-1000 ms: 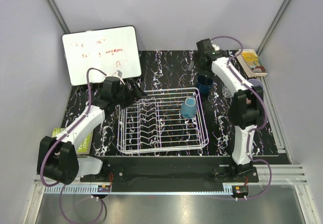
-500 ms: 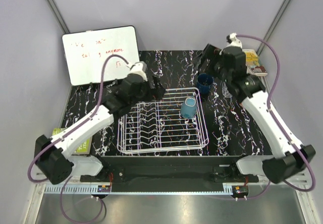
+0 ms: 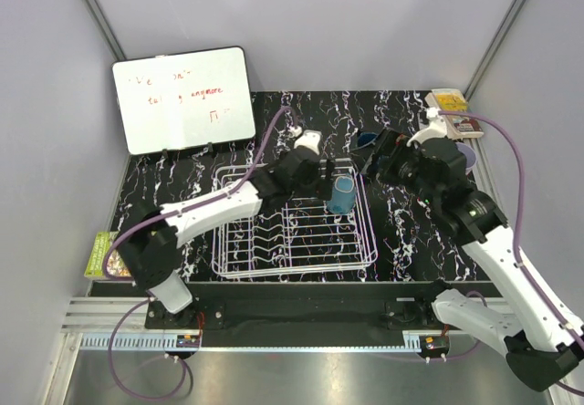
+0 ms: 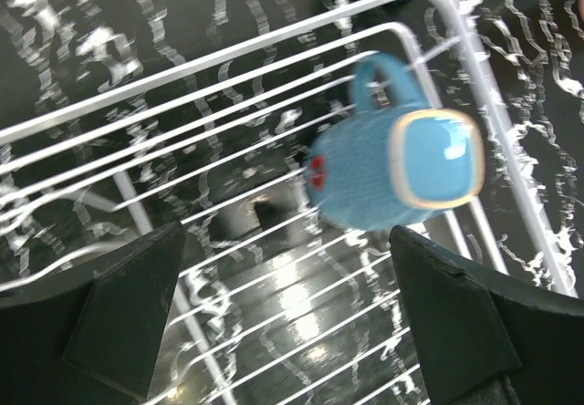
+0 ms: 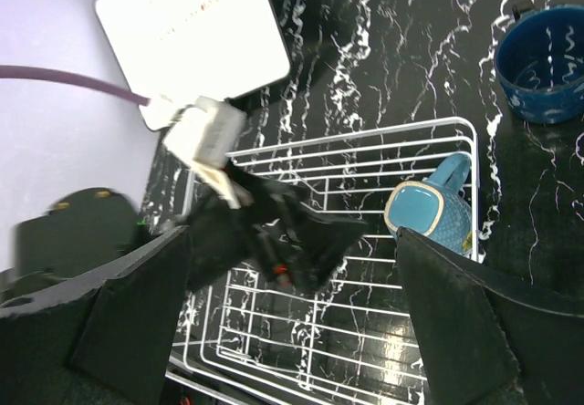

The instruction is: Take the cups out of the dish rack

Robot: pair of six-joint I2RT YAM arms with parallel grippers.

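Overhead, both wrists: shared dish rack [image 3: 294, 270]

I am swinging my left gripper [image 3: 321, 175], jaws spread, from the dish rack's [image 3: 294, 272] far-left corner along its far rail, up beside the light blue cup [image 3: 342, 193]. I am drawing my right gripper [image 3: 377, 154] nearer the rack's far-right corner, above the dark blue cup [image 5: 543, 77].

Open gap, left hand [image 4: 285, 233] to cup [image 4: 401, 160]

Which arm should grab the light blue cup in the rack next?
Probably left. The left tool, open, faces the light blue cup inside the dish rack, close by; the right tool hangs outside the rack.
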